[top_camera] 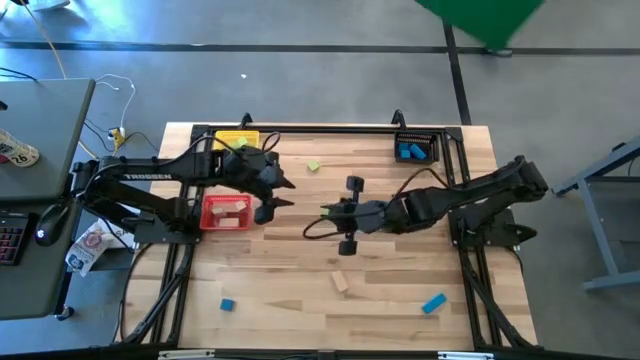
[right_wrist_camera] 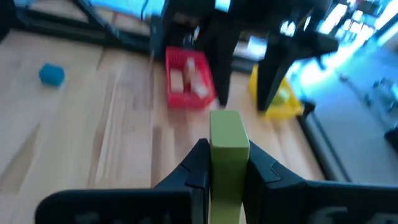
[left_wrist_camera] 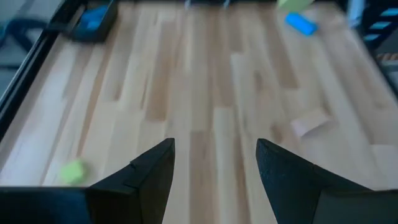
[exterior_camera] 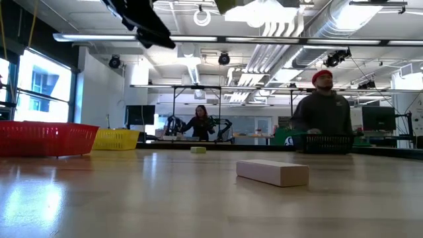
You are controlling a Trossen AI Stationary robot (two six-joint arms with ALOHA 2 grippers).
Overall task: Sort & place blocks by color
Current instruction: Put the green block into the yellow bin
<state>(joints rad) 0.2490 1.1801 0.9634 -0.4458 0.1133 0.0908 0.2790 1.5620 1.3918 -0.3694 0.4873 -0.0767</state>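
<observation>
The left gripper [top_camera: 283, 192], fingers spread with nothing between them, hangs beside the red mesh bin [top_camera: 226, 212] holding tan wooden blocks [right_wrist_camera: 188, 79]. At mid-table, the right gripper [top_camera: 330, 211] clamps a light green rectangular block [right_wrist_camera: 227, 149].

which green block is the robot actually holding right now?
The green bar clamped in the right gripper above mid-table. The other loose green block lies untouched on the table near the yellow bin.
</observation>
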